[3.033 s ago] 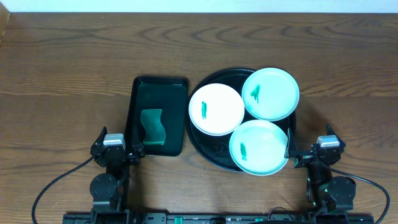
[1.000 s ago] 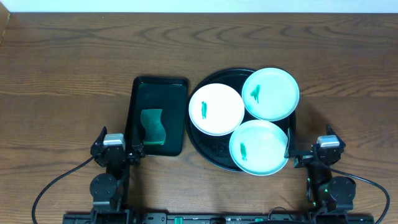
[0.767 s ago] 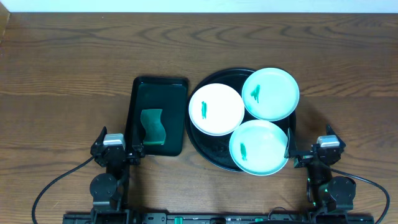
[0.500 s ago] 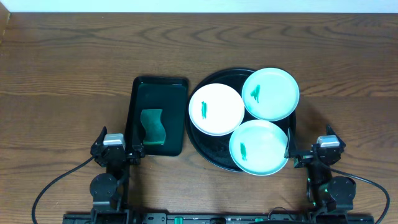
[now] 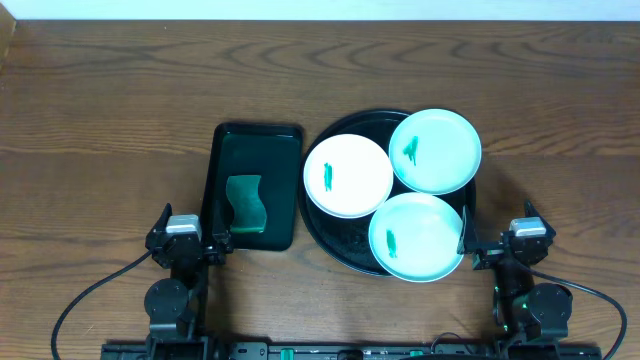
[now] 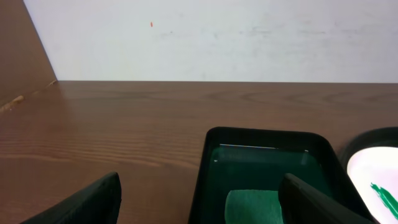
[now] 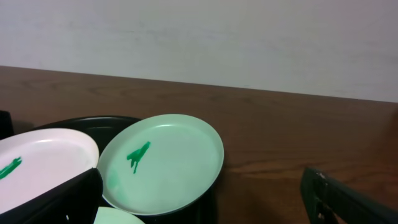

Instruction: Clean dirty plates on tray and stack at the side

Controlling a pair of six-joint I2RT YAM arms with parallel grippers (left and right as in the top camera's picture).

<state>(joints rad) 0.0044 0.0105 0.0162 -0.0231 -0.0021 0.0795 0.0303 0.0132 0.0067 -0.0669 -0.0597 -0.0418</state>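
Three dirty plates lie on the round black tray (image 5: 336, 240), each with a small green smear. A white plate (image 5: 348, 175) is at its left, a mint plate (image 5: 435, 150) at the back right, and another mint plate (image 5: 417, 236) at the front. My left gripper (image 5: 187, 242) rests open near the table's front edge, left of the tray. My right gripper (image 5: 509, 247) rests open just right of the front plate. Neither holds anything. In the right wrist view the back mint plate (image 7: 168, 162) lies ahead between the open fingers (image 7: 56, 202).
A rectangular dark green tray (image 5: 252, 150) stands left of the black tray, with a green sponge (image 5: 247, 204) in it. The left wrist view shows this sponge (image 6: 252, 206) just ahead of the open left gripper (image 6: 199, 211). Bare wooden table lies behind and to both sides.
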